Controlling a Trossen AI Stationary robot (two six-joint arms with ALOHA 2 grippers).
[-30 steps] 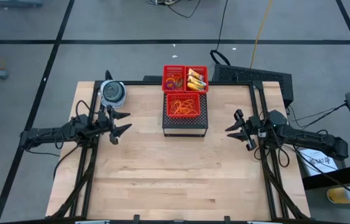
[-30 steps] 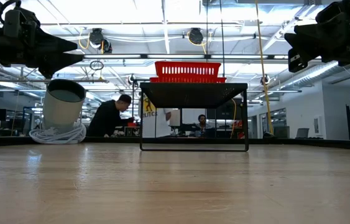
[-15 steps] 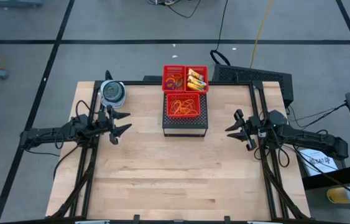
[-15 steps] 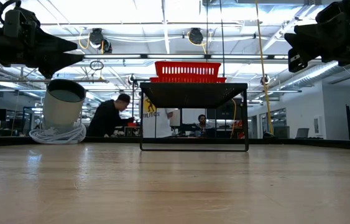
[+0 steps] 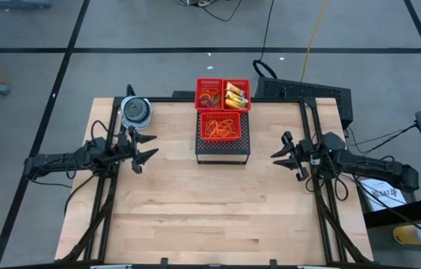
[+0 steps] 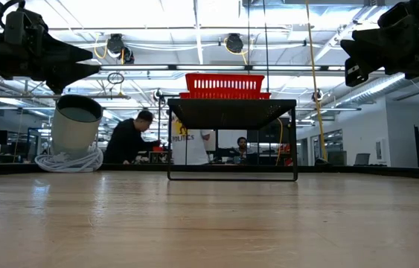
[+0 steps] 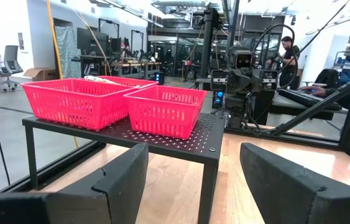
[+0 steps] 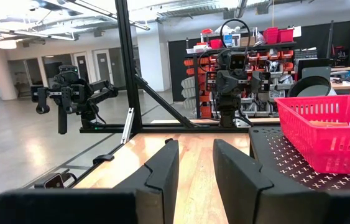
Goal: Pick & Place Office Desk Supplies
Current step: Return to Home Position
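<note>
The office desk supplies lie in three red mesh baskets on a black perforated stand [image 5: 223, 152] at the table's far middle. Coloured rings [image 5: 209, 96] and yellow packets [image 5: 235, 94] fill the two far baskets, and orange rubber bands [image 5: 221, 127] fill the near one. My left gripper [image 5: 147, 147] hovers open left of the stand, pointing toward it. My right gripper [image 5: 278, 153] hovers open right of the stand, also facing it. Both hold nothing. In the left wrist view my left gripper [image 7: 193, 171] faces the baskets [image 7: 162, 111]. My right gripper [image 8: 194, 163] sees one basket [image 8: 327, 127] from its side.
A round blue-grey container [image 5: 135, 111] stands at the table's far left corner, on a coil of white cord [image 6: 68, 160]. Bare wooden tabletop [image 5: 210, 205] stretches between and in front of the arms. People show in the room beyond the table [image 6: 131, 138].
</note>
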